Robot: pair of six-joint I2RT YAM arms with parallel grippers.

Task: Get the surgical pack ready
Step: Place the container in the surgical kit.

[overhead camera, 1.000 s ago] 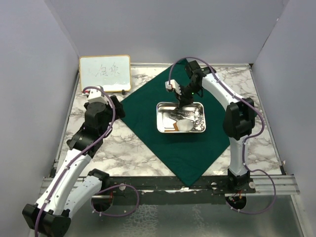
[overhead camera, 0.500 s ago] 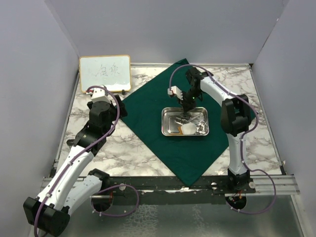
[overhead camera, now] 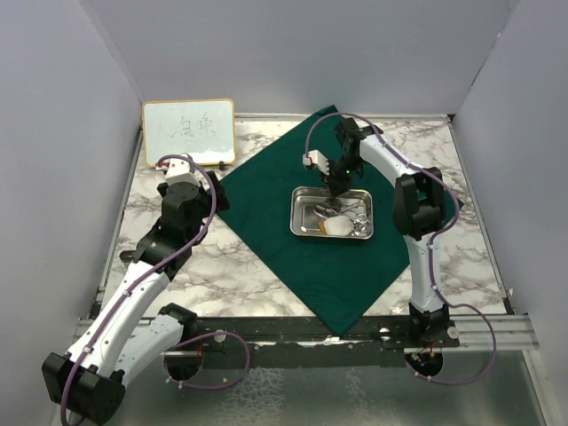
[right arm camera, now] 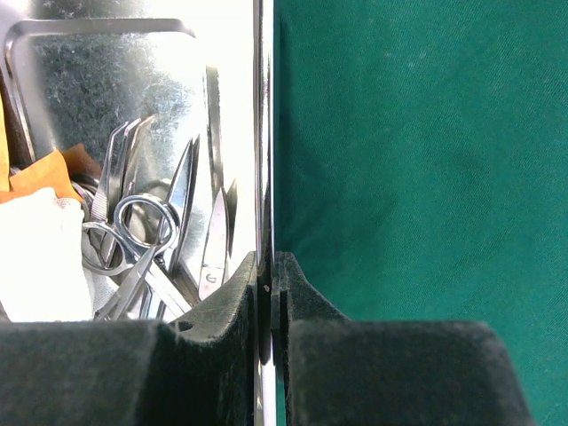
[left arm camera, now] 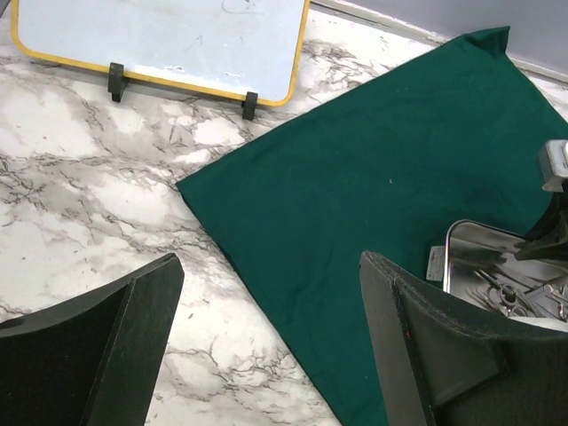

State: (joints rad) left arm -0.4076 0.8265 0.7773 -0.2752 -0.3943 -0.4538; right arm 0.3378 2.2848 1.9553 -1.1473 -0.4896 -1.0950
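The dark green drape [overhead camera: 293,231] lies spread as a diamond on the marble table. On it sits the small steel tray [overhead camera: 302,227] holding silver instruments [right arm camera: 142,235] and white gauze [right arm camera: 40,257]. My right gripper [overhead camera: 336,189] is shut on the tray's far rim [right arm camera: 264,133], one finger inside the tray and one outside over the drape [right arm camera: 417,160]. My left gripper [left arm camera: 271,355] hangs open above the drape's left corner [left arm camera: 191,185], holding nothing; the tray [left arm camera: 470,253] shows at the right edge of its view.
A wood-framed whiteboard [overhead camera: 189,131] stands at the table's back left corner, close behind the left arm [overhead camera: 182,204]. Grey walls close the table on three sides. A metal rail [overhead camera: 293,330] runs along the near edge.
The right gripper has lowered the tray onto the drape, a little to the right. The left arm has shifted slightly to the right and back.
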